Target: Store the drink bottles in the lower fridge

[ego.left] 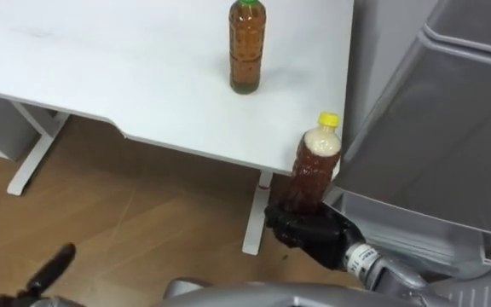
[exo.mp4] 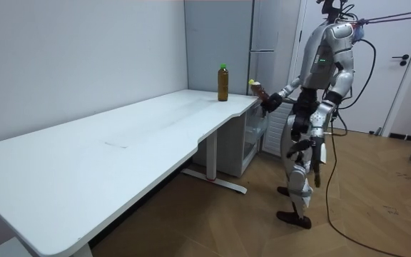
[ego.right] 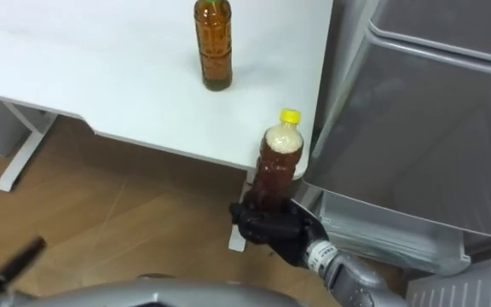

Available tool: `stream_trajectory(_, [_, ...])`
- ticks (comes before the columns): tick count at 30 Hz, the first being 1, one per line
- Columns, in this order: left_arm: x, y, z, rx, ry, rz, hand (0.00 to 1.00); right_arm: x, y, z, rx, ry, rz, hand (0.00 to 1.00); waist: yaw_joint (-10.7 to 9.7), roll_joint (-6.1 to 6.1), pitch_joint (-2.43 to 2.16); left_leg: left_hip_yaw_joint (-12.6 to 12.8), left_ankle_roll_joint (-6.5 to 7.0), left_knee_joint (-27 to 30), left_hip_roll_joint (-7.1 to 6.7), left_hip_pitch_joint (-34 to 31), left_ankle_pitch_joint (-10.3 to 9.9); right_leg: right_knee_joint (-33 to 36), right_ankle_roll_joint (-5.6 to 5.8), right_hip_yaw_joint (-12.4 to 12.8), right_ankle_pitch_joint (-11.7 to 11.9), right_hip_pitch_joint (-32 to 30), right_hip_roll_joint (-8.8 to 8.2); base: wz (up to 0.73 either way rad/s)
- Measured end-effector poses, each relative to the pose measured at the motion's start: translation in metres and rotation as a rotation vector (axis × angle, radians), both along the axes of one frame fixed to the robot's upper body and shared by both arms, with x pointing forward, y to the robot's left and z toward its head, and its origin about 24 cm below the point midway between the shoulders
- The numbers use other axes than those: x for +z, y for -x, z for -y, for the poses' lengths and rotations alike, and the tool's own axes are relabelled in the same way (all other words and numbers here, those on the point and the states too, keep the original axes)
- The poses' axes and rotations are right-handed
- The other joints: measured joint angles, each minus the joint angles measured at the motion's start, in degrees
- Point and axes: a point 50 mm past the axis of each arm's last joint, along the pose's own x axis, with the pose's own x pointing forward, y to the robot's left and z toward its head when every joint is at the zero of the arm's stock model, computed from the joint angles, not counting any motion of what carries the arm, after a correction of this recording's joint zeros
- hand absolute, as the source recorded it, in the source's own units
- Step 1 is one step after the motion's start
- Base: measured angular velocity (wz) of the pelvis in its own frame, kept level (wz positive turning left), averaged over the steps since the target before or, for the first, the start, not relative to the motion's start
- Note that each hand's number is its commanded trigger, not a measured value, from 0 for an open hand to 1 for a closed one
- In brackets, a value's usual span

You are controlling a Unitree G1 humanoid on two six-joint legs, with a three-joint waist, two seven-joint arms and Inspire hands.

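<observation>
My right hand (ego.left: 309, 232) is shut on the lower part of a brown drink bottle with a yellow cap (ego.left: 316, 166), held tilted just off the table's near right corner, beside the fridge. A second brown bottle with a green cap (ego.left: 246, 47) stands upright on the white table (ego.left: 101, 68), farther back near its right edge. The grey fridge (ego.left: 450, 128) rises at the right, and its lower part (ego.left: 399, 222) juts out next to the held bottle. My left hand (ego.left: 51, 263) hangs low at the lower left with a straight finger and holds nothing.
In the room view I stand in front of the table's end (exo.mp4: 212, 107) and the fridge (exo.mp4: 270, 43), facing them. The table's white legs (ego.left: 28, 158) rest on the wooden floor below. A white door (exo.mp4: 398, 64) lies behind me.
</observation>
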Motion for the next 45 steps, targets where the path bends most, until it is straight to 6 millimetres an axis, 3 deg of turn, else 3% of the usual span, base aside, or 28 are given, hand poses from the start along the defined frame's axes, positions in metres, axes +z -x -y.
stream_trajectory(4, [-0.011,0.051,0.015,0.028,0.172,-0.108,0.0,-0.002,-0.002,0.003,0.007,-0.013,-0.018,1.0,-1.6,-0.77,0.06,0.8,-0.01,0.2,0.15,-1.1,0.0,0.2,-0.01,0.5,0.0,-0.9,0.13,-0.06])
stream_trajectory(8, [-0.015,0.059,0.023,-0.045,0.281,-0.109,0.0,-0.004,-0.001,0.006,0.037,-0.012,-0.024,1.0,-3.5,-0.46,0.09,0.7,-0.02,0.6,0.14,-1.4,-0.2,0.3,0.01,0.4,0.0,-1.3,0.11,0.05])
stream_trajectory(14, [-0.021,0.034,0.03,-0.233,0.39,-0.028,0.0,-0.007,0.004,0.006,0.115,0.023,-0.058,1.0,-7.5,0.3,0.06,0.9,0.0,1.0,0.1,-2.4,-0.3,0.3,0.06,0.2,0.0,-1.4,-0.03,0.03])
stream_trajectory(19, [-0.026,0.014,0.043,-0.5,0.452,-0.053,0.0,-0.011,0.01,0.01,0.168,0.055,-0.074,1.0,-9.8,0.03,0.18,1.2,0.0,1.0,0.11,-2.4,-0.3,0.2,0.07,0.2,0.0,-1.6,0.0,-0.01])
stream_trajectory(21, [-0.027,0.012,0.045,-0.532,0.459,-0.052,0.0,-0.012,0.011,0.011,0.18,0.07,-0.077,1.0,-10.7,0.03,0.17,1.3,0.0,1.0,0.11,-2.4,-0.3,0.2,0.07,0.3,-0.1,-1.6,0.01,-0.05])
stream_trajectory(29, [-0.027,0.012,0.046,-0.604,0.473,-0.063,0.0,-0.02,0.023,0.019,0.135,0.099,-0.144,1.0,-11.4,0.06,0.15,1.9,0.01,0.8,0.14,-2.6,-0.3,0.3,0.11,1.1,-0.1,-2.4,0.11,-0.04])
stream_trajectory(34, [-0.027,0.013,0.046,-0.605,0.475,-0.061,0.0,-0.024,0.029,0.027,0.033,0.135,-0.194,1.0,-12.5,0.33,-0.08,2.4,0.0,0.9,0.24,-2.5,-0.3,0.4,0.08,1.4,0.0,-2.5,0.19,-0.04])
stream_trajectory(39, [-0.026,0.012,0.045,-0.614,0.47,-0.058,0.0,-0.025,0.029,0.033,-0.064,0.159,-0.215,1.0,-13.9,0.43,0.2,2.9,0.03,1.0,0.24,-2.2,-0.3,1.2,0.15,1.8,-0.1,-2.5,0.15,-0.05])
stream_trajectory(45, [-0.027,0.013,0.048,-0.623,0.488,-0.049,0.0,-0.026,0.028,0.058,-0.458,0.11,-0.287,1.0,-13.7,1.44,0.14,3.9,0.12,1.0,0.24,-1.9,-0.6,1.5,0.23,3.5,-0.1,-3.4,0.42,-0.09])
